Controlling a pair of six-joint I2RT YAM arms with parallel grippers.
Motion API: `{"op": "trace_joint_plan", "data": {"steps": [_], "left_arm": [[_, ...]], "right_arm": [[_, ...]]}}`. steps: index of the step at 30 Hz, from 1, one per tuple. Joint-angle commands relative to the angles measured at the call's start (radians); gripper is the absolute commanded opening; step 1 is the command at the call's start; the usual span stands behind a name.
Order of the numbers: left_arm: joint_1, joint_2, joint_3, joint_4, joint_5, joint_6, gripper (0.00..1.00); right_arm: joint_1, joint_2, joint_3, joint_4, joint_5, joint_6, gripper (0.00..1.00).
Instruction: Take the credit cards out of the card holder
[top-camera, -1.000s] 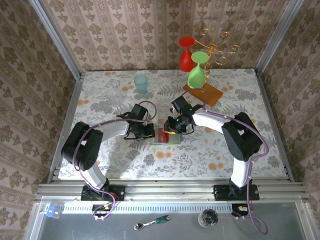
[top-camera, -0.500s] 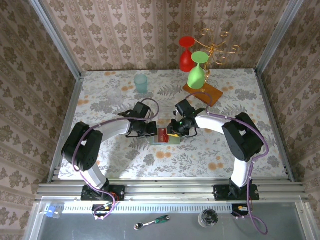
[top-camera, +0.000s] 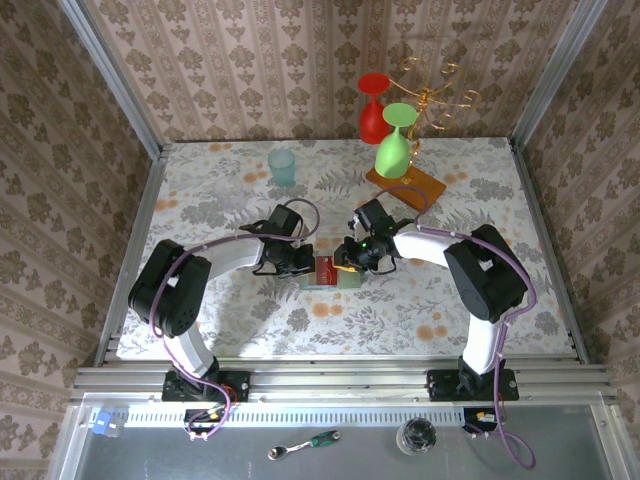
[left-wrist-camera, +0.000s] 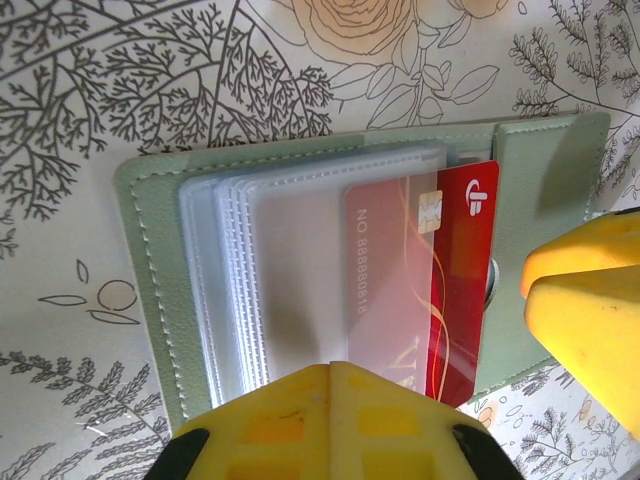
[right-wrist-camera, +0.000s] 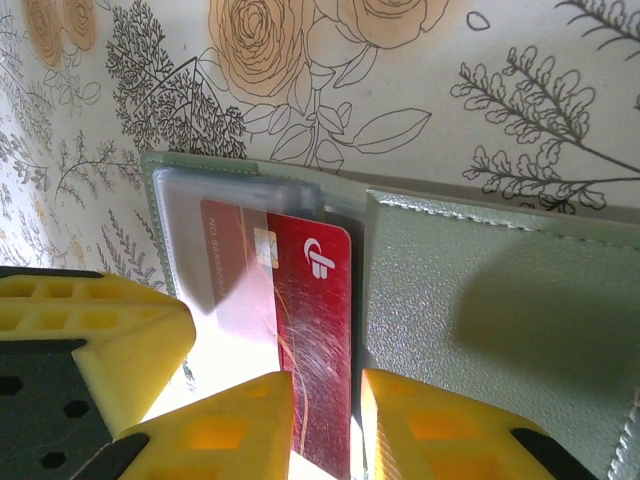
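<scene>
Left wrist: left claw (left-wrist-camera: 330, 375) closed against the card holder (left-wrist-camera: 150, 250); right claw (right-wrist-camera: 325, 385) is beside the red card (right-wrist-camera: 315, 300), and we cannot tell its grip.

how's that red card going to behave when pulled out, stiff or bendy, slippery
Probably stiff: the red card shows straight edges where it sticks out of the clear sleeve. Likely slippery, given its glossy face. It looks thin and light, so the soft card holder may drag along.
</scene>
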Motion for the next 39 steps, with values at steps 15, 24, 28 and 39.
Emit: {"op": "trace_joint_plan", "data": {"steps": [15, 24, 28, 39], "left_arm": [[-0.008, 0.008, 0.028, 0.003, 0.041, -0.006, 0.04], [-0.005, 0.033, 0.01, -0.006, 0.032, 0.001, 0.03], [-0.005, 0.042, 0.007, -0.019, 0.021, 0.008, 0.03], [-0.003, 0.054, -0.01, -0.016, 0.021, 0.013, 0.02]], "right_arm": [[-0.017, 0.045, -0.027, 0.053, -0.051, 0.026, 0.26], [-0.018, 0.066, -0.033, 0.084, -0.08, 0.036, 0.25], [-0.017, 0.07, -0.036, 0.104, -0.099, 0.041, 0.24], [-0.017, 0.08, -0.049, 0.164, -0.142, 0.067, 0.2]]}}
